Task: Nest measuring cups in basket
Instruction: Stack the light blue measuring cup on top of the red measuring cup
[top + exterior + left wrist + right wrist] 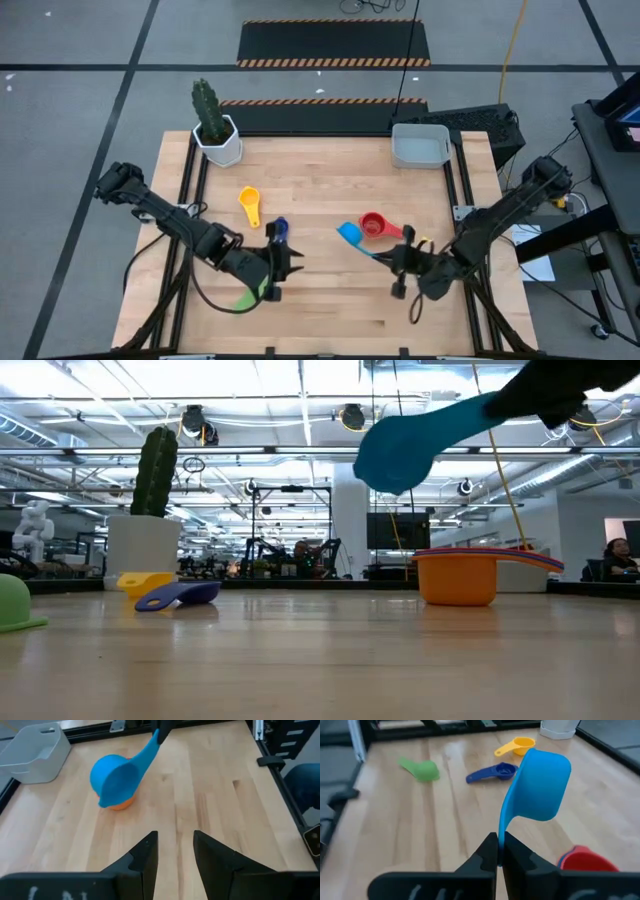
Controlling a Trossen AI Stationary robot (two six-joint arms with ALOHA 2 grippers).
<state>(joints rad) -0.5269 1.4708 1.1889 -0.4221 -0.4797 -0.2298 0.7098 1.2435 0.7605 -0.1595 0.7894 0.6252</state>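
Right gripper point(498, 851) clamped on the handle of a light blue cup point(541, 784), held clear of the table beside the red cup point(372, 224) nested in the orange one point(457, 577); left gripper point(175, 851) empty, fingers slightly parted, high over bare wood. Yellow cup point(249, 204), dark blue cup point(278, 230) and green cup point(243, 298) loose on the left half; basket point(420, 147) at the far right corner.
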